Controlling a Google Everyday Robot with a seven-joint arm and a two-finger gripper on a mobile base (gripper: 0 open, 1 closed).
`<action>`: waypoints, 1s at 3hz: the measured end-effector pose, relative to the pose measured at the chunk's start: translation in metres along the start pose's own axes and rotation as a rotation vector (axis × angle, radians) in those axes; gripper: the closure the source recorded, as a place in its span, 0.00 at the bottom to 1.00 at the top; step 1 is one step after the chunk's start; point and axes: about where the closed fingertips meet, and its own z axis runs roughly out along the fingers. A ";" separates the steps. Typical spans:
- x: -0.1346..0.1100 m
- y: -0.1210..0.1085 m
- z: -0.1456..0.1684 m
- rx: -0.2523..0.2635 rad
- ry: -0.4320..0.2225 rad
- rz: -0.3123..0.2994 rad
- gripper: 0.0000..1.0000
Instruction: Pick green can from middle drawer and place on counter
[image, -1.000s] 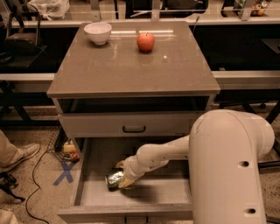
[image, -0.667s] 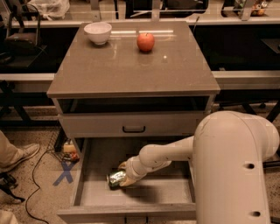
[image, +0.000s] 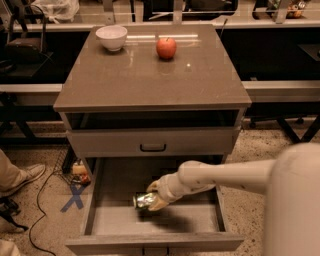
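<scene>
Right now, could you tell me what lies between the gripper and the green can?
Nothing: in the camera view the gripper is right against the green can inside the middle drawer, with no other object between them.

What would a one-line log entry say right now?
phase: pick | gripper: inside middle drawer, at green can | green can: in drawer | counter: no can yet

gripper (image: 151, 196) was cream, its two stubby fingers (image: 159, 204) pinched on the green can (image: 142, 201) inside the middle drawer (image: 150, 223) | just behind gripper: whitish ringed wrist collar | further back: smooth, round off-white forearm tube, bulging at the wrist end | farthest back: broad, pale, rounded shell, plain and matte
</scene>
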 end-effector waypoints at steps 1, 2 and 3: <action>0.016 -0.016 -0.105 0.086 -0.030 0.000 1.00; 0.026 -0.023 -0.171 0.115 -0.038 0.000 1.00; 0.026 -0.023 -0.171 0.115 -0.038 0.000 1.00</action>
